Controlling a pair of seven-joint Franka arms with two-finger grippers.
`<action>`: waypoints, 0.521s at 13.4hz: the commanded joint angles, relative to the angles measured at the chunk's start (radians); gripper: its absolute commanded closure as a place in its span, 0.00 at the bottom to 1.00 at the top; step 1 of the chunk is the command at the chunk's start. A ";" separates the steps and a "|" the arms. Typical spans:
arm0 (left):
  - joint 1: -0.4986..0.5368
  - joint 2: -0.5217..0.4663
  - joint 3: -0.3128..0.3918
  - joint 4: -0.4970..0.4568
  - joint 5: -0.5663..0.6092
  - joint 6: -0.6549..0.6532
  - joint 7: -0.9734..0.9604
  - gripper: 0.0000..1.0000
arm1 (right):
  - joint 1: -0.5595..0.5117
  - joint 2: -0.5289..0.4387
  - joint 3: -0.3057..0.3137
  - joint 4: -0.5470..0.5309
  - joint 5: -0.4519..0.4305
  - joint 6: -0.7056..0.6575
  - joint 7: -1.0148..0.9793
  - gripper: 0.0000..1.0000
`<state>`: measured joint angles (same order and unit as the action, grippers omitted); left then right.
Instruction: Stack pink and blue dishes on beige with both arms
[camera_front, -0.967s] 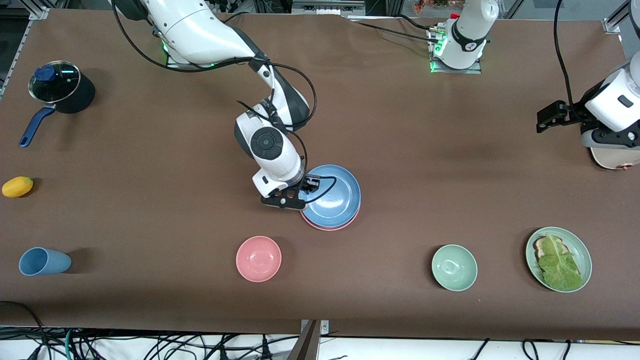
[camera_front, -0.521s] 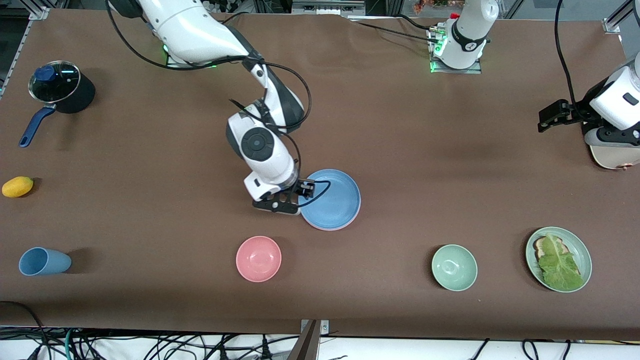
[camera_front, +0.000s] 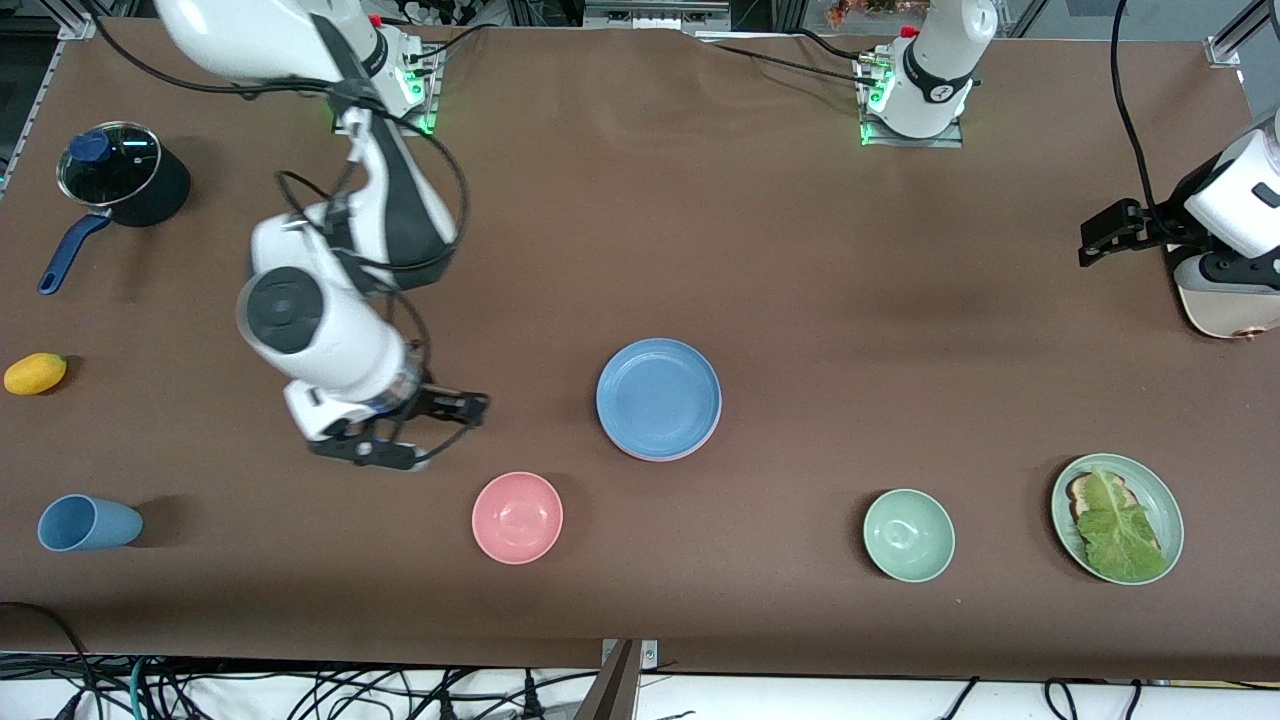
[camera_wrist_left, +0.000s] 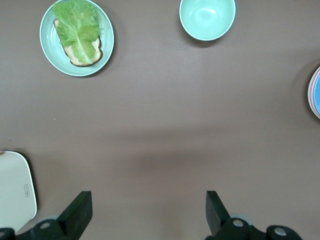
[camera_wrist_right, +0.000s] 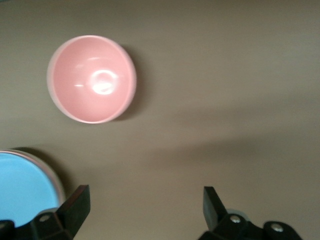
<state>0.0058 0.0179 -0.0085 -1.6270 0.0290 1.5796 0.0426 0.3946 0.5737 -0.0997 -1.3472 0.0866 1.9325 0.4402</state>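
The light blue plate (camera_front: 658, 398) lies flat on the pale pink plate (camera_front: 662, 455) at the table's middle; a thin pink rim shows under it. A beige plate shows under that pair. My right gripper (camera_front: 440, 430) is open and empty above bare table, off the stack toward the right arm's end. In the right wrist view its fingers (camera_wrist_right: 145, 195) frame bare table, with the blue plate (camera_wrist_right: 20, 187) at the edge. My left gripper (camera_front: 1088, 240) waits open and empty over the left arm's end of the table, and in its own view (camera_wrist_left: 148, 197) frames bare table.
A pink bowl (camera_front: 517, 517), green bowl (camera_front: 908, 535) and green plate with lettuce (camera_front: 1117, 518) line the near edge. A blue cup (camera_front: 88, 523), yellow fruit (camera_front: 35, 373) and lidded pot (camera_front: 125, 185) sit at the right arm's end. A cream flat thing (camera_front: 1225, 320) lies under the left wrist.
My right gripper let go of the blue plate, which settled on the pink one, then rose and swung away toward the right arm's end. The left arm barely moved.
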 joint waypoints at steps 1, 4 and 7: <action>-0.006 0.010 0.008 0.039 -0.021 -0.001 0.005 0.00 | -0.020 -0.110 -0.015 -0.046 0.015 -0.093 -0.063 0.00; -0.004 0.013 0.012 0.039 -0.029 0.009 0.007 0.00 | -0.020 -0.292 -0.044 -0.168 -0.001 -0.174 -0.084 0.00; -0.004 0.016 0.010 0.039 -0.029 0.017 0.010 0.00 | -0.020 -0.457 -0.044 -0.315 -0.053 -0.176 -0.107 0.00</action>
<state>0.0058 0.0211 -0.0069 -1.6110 0.0289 1.5926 0.0429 0.3661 0.2633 -0.1403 -1.4970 0.0714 1.7379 0.3569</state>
